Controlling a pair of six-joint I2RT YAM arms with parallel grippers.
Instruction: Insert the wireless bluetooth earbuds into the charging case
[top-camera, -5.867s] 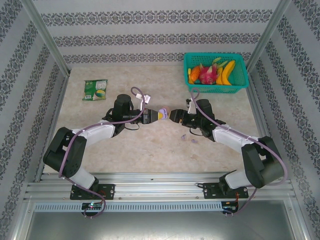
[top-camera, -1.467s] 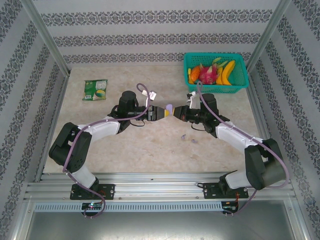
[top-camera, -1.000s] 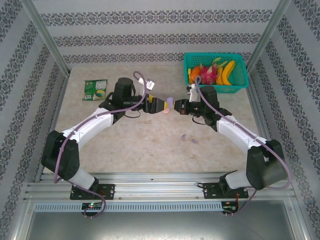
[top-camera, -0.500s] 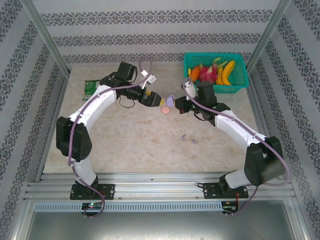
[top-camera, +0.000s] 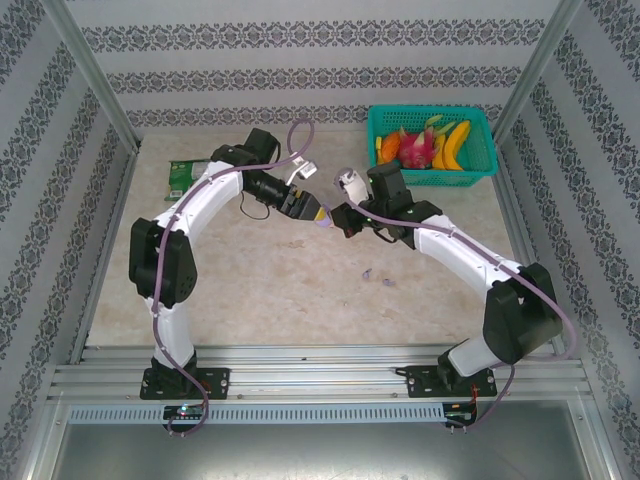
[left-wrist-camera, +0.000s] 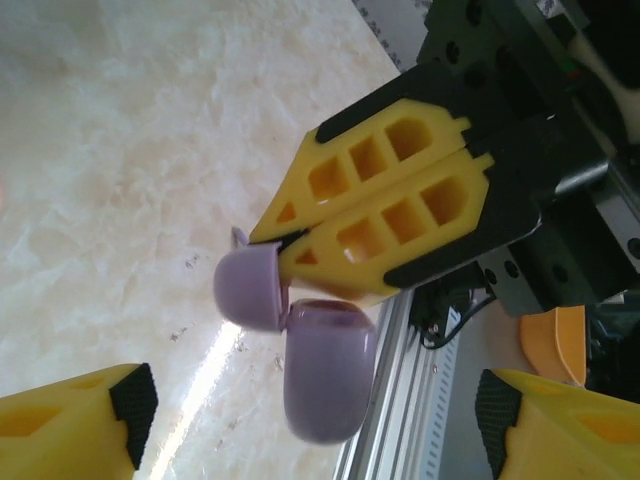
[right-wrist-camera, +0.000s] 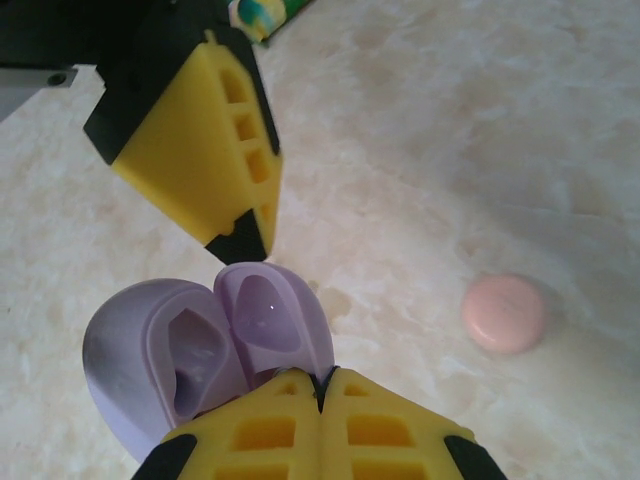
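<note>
Right gripper (right-wrist-camera: 320, 385) is clamped tight on the hinge of the open purple case (right-wrist-camera: 200, 350), held up mid-scene. Left gripper (top-camera: 308, 208) gapes wide, empty. The earbuds (top-camera: 388, 283) lie nearer, to the right. They look tiny, light and slick, so pinch gently across the body.

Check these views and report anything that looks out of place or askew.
The open pale purple plastic charging case dangles askew in mid-air, pinched by one edge in the shut right gripper. Two tiny pale earbuds lie loose on the beige marble-look table, outside any case.
</note>
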